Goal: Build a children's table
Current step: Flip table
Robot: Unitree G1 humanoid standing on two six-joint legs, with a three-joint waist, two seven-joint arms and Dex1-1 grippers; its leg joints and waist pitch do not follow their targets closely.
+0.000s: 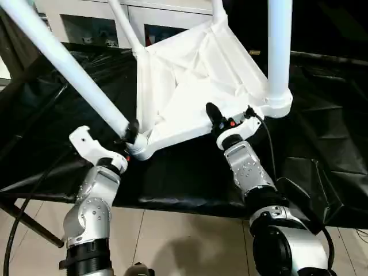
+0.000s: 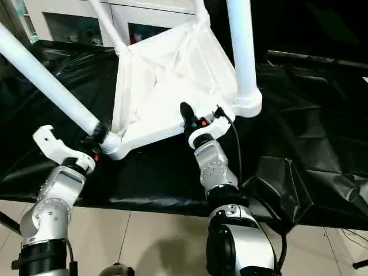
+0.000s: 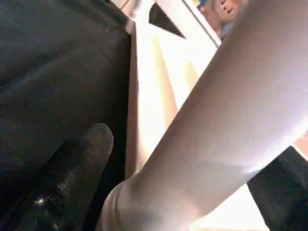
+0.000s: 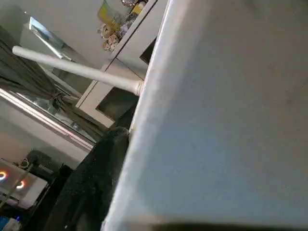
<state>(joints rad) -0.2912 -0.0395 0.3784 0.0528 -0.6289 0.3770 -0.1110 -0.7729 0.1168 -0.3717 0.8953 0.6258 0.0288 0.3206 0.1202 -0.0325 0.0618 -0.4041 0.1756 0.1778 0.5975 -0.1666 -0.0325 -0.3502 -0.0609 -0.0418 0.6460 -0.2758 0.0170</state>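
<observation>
Left eye view: the children's table (image 1: pixel 190 86) is seen upside down and tilted on the black-covered work table (image 1: pixel 322 144), ribbed underside exposed, legs rising from its corner sockets. At the near-left socket of the tabletop, the left gripper (image 1: pixel 131 133) is open beside the base of a leg (image 1: pixel 63 60); one black finger (image 3: pixel 72 178) is seen beside that leg in the left wrist view. At the tabletop's near edge, the right gripper (image 1: pixel 221 122) is closed on the rim. Behind the tabletop, a white glass-door cabinet (image 1: pixel 86 23) is visible.
</observation>
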